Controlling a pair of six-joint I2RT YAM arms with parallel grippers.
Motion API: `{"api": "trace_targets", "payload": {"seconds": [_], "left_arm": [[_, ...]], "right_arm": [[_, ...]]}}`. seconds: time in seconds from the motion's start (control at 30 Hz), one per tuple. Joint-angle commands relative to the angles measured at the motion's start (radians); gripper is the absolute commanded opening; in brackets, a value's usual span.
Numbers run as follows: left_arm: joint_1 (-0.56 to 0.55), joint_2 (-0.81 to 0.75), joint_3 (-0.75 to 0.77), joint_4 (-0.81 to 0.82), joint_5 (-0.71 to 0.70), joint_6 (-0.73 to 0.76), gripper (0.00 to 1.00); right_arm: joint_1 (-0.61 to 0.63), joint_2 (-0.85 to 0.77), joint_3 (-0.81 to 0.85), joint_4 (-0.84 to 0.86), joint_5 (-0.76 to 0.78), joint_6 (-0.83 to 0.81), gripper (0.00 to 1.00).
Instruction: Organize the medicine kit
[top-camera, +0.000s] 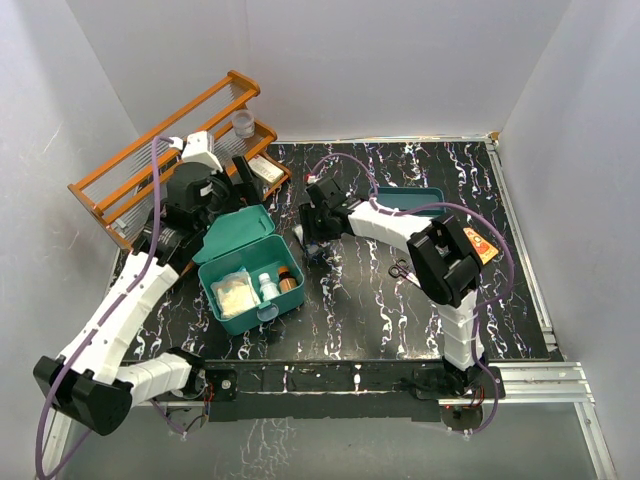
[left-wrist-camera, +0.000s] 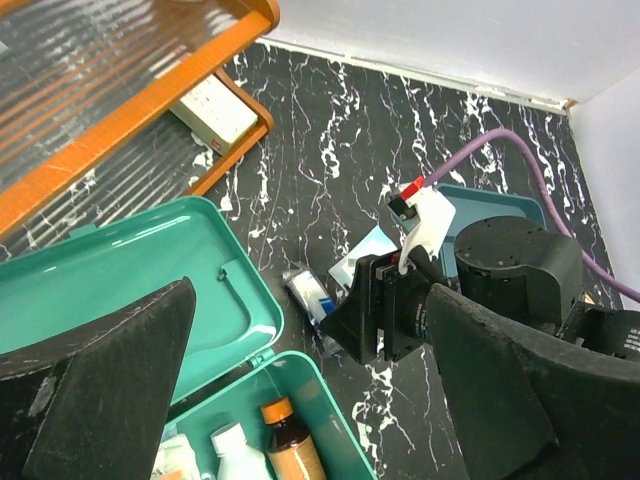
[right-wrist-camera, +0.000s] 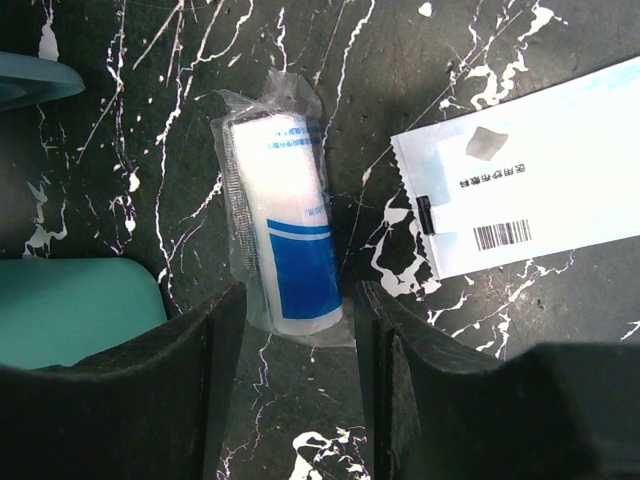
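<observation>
Black marble-patterned tabletop (top-camera: 400, 320) with white veins, boxed in by white walls, fills our overhead view. Left of centre sits the medicine kit, a teal-green rounded plastic box (top-camera: 235, 235). Its lid is thrown back and its long side runs roughly left to right, slightly skewed. Inside we see a pale pouch (top-camera: 235, 293), a white bottle (top-camera: 267, 287) and a brown bottle with an orange cap (top-camera: 288, 280). We find the right claw (right-wrist-camera: 300, 300) just beside the kit's right end, low over a white roll with a blue label, sealed in clear plastic (right-wrist-camera: 280, 230), lying on the table. The roll's long axis points straight away from the wrist, so the fingers stand either side of its near end, parted, with no squeeze of the wrapper showing. From this claw the kit lies close by on the robot's left. The left claw (left-wrist-camera: 305, 300) hangs spread wide above the kit's lid, nearer the box but empty. We judge the right arm better placed: close across the roll, lift it, and carry it a short way left into the box. A flat white-and-blue sachet (right-wrist-camera: 520, 215) lies beside the roll, apart from it.
</observation>
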Motion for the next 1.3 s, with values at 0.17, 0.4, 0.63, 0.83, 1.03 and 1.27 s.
{"api": "trace_targets", "payload": {"seconds": [0.17, 0.4, 0.63, 0.83, 1.03, 1.27], "left_arm": [[0.005, 0.018, -0.002, 0.014, 0.091, -0.051, 0.99], [0.005, 0.057, -0.006, 0.0, 0.146, -0.114, 0.99], [0.007, 0.102, -0.006, 0.068, 0.275, -0.148, 0.98], [0.007, 0.145, -0.013, 0.184, 0.378, -0.233, 0.95], [0.007, 0.188, -0.026, 0.389, 0.481, -0.359, 0.92], [0.007, 0.204, -0.012, 0.547, 0.493, -0.382, 0.91]], "right_arm": [[0.0, 0.032, -0.006, 0.035, -0.015, -0.024, 0.4], [-0.002, 0.062, 0.005, 0.041, -0.018, -0.037, 0.26], [-0.038, -0.078, -0.059, 0.124, -0.035, -0.021, 0.17], [-0.137, -0.277, -0.14, 0.249, -0.181, 0.061, 0.17], [-0.208, -0.42, -0.179, 0.345, -0.344, 0.147, 0.2], [-0.225, -0.498, -0.178, 0.501, -0.416, 0.356, 0.25]]}}
